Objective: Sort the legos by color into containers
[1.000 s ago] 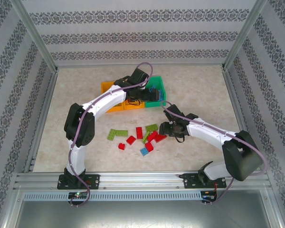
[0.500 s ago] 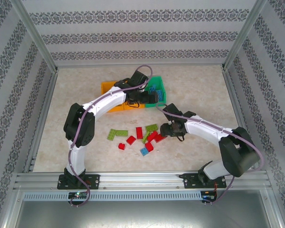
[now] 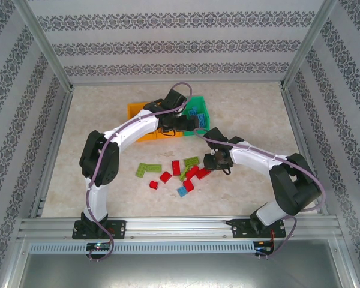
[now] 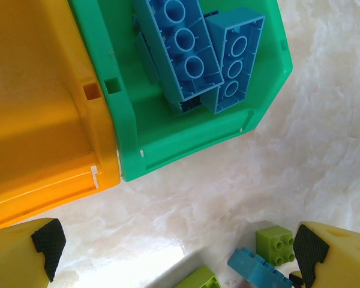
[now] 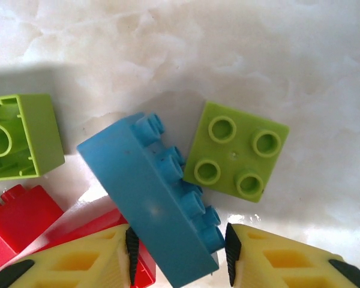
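The green bin (image 4: 168, 138) holds several blue bricks (image 4: 186, 48); an orange bin (image 4: 42, 120) joins it on the left. My left gripper (image 3: 189, 123) hovers open and empty over the table just in front of the green bin (image 3: 199, 107). My right gripper (image 5: 180, 252) is low at the right end of the lego pile (image 3: 180, 171), and its pads are part open around a tilted blue brick (image 5: 162, 198). A lime square brick (image 5: 237, 150) lies against that brick's studs. Red bricks (image 5: 21, 216) and a lime brick (image 5: 21, 138) lie to its left.
Lime plates (image 3: 149, 168), red bricks (image 3: 165, 177) and another blue brick (image 3: 183, 191) are scattered at table centre. The left arm (image 3: 138, 129) arches over the orange bins (image 3: 138, 111). Metal frame rails (image 3: 54, 150) and patterned walls close in the table.
My right gripper has barely moved at the pile's right end. My left gripper drew back slightly from over the green bin, then held still.
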Available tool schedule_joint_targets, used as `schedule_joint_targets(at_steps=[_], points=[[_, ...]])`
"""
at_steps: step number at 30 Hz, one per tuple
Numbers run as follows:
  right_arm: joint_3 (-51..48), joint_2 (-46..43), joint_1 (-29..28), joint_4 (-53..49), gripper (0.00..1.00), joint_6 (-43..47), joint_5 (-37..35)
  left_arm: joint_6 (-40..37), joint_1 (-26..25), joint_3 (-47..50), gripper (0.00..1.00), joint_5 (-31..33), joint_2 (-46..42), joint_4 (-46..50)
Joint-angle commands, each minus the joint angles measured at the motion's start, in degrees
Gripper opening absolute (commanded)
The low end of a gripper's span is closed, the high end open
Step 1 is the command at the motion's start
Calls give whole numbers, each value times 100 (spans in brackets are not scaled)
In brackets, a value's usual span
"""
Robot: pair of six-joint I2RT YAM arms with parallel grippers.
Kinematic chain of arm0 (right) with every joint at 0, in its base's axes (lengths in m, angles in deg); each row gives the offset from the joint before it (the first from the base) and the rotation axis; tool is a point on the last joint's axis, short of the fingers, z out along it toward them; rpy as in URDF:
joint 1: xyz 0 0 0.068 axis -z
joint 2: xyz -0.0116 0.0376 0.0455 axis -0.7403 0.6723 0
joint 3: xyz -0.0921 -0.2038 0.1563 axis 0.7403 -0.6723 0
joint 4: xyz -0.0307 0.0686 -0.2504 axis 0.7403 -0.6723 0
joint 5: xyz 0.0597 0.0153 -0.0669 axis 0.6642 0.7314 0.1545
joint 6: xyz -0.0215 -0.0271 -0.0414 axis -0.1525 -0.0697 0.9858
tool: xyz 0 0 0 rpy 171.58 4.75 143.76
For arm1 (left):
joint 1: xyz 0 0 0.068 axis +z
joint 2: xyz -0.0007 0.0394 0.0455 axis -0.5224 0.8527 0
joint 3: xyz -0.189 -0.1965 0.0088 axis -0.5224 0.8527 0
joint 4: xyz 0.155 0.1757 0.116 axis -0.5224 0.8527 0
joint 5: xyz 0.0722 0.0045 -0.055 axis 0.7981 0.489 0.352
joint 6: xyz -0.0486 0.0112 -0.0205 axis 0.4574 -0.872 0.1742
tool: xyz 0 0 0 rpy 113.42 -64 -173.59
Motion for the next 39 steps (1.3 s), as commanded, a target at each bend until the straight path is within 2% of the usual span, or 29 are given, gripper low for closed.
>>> schedule_joint_targets(at_steps=[1,8,24,31,39], points=[[109,90,46,-18,42,115,19,87,64,53,100,111,-248,-150],[132,114,98,31,37,33,0,97,67,77,100,118,-237,-146],[842,903,39,-70,38,127,56,114,110,158,99,170,-293,-137],[1221,1259,-94,-430,39,238,-339,117,124,193,99,165,-308,-142],[1409,1234,-182,-543,27,149,-558,243,212,528,99,232,-630,-316]])
